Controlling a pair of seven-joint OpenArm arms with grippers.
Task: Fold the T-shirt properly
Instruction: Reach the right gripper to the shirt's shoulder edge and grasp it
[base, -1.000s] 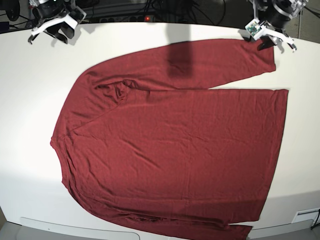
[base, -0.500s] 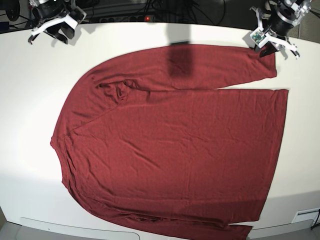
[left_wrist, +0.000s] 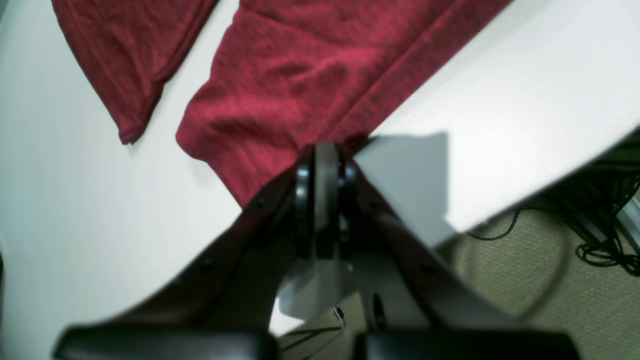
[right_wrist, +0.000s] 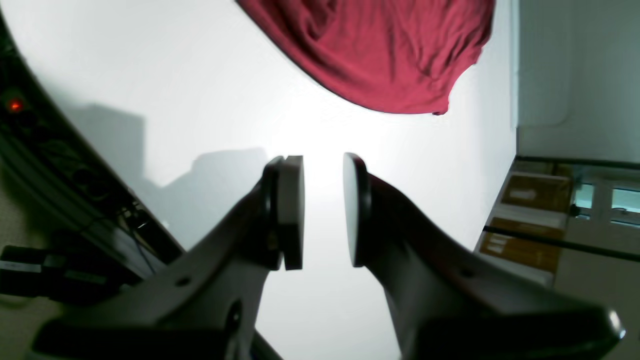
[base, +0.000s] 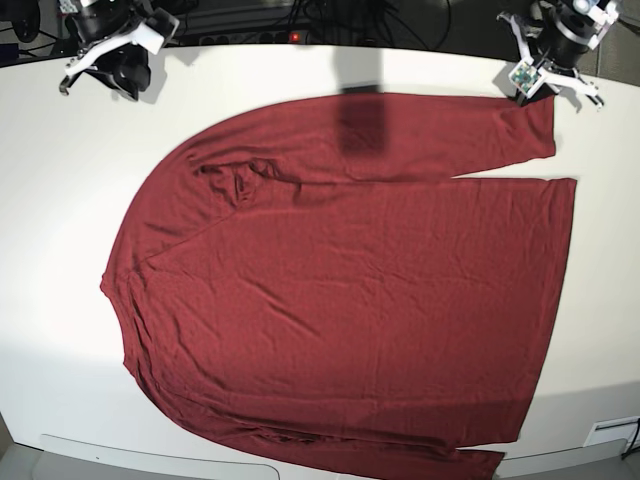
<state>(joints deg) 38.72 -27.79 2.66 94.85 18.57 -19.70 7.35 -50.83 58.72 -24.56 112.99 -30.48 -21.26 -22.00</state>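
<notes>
T-shirt (base: 340, 290) sleeve cuff sits pinched in left pincer (left_wrist: 325, 150); right pincer (right_wrist: 322, 210) spread, well apart.

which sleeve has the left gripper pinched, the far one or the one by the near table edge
The far sleeve, along the table's back edge: the left gripper is shut on its cuff corner. The near-edge sleeve lies untouched.

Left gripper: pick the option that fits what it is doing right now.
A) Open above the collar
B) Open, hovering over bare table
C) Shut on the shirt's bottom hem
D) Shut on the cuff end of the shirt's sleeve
D: in the left wrist view the left gripper has its jaws pressed together at the corner of the T-shirt sleeve end, by the table edge.
</notes>
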